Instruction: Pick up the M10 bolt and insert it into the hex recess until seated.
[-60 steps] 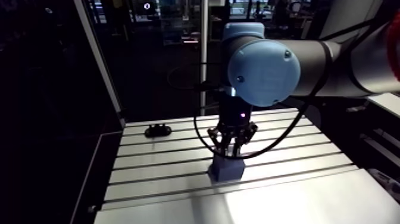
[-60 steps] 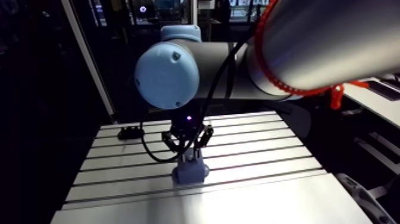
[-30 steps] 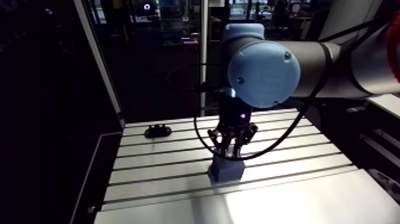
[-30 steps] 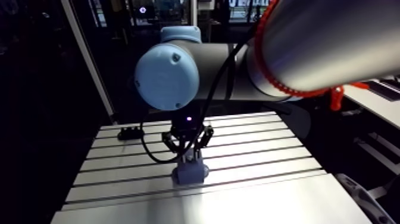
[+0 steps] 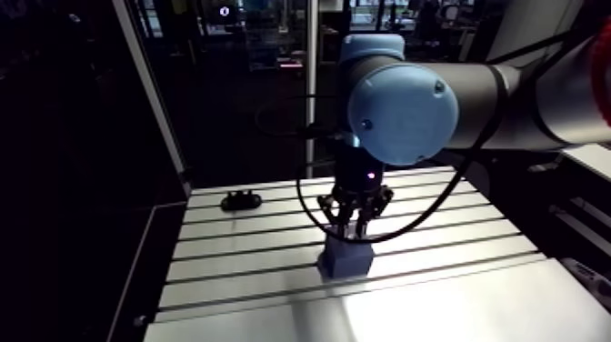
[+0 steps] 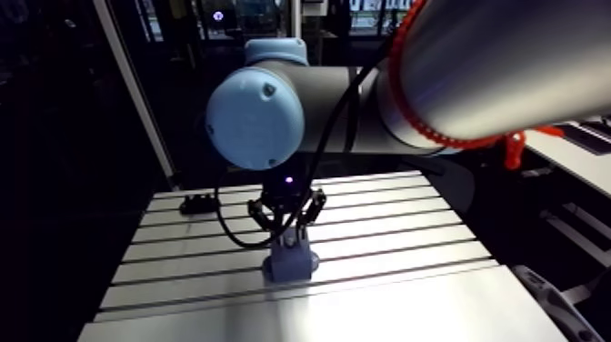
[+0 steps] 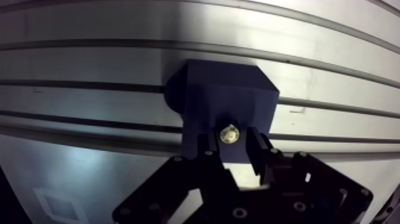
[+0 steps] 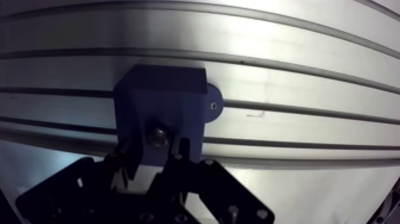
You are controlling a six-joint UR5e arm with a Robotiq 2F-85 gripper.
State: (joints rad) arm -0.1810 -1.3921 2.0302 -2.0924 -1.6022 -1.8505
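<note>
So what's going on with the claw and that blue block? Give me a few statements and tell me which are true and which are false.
1. The claw hangs right above a blue block. True.
2. The block stands on a wooden table. False: the table is metal, with long slots running across it.
3. A small shiny bolt shows at the block's top, directly under the claw. True.
4. A black object leans against the block. False: the black object lies well apart from it, near the table's far edge.
</note>
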